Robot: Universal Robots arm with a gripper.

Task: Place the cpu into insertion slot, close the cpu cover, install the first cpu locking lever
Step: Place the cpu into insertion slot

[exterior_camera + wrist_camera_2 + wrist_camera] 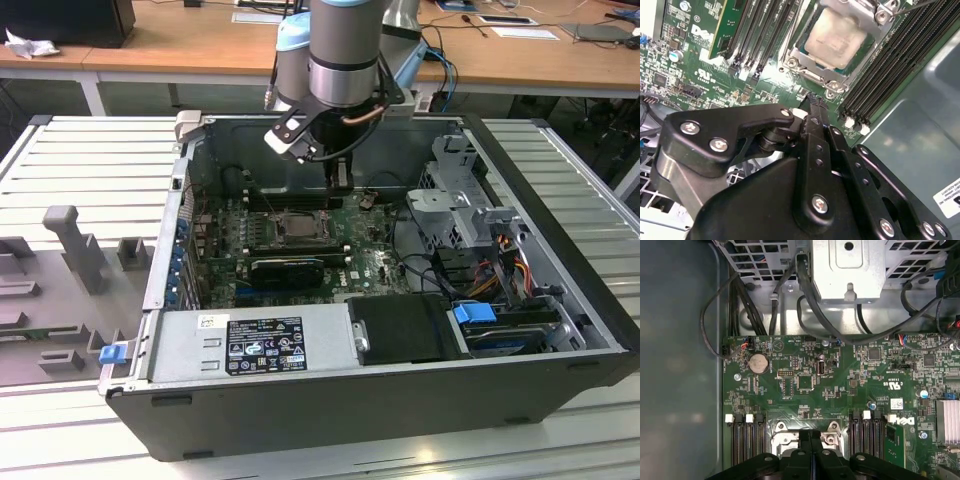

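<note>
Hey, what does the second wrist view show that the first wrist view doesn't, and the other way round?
Second wrist view: the cpu, pale top up, seated in its socket. First wrist view: the coin battery, a grey metal cage and black cables beyond the green motherboard; there the gripper hides the socket's middle. Both wrist views: the shut gripper, the motherboard and black memory slots.

Fine white print fills a black sticker [264,345] on the grey metal power-supply box [325,352]; a white logo [905,421] marks the green circuit board [840,365]
</note>
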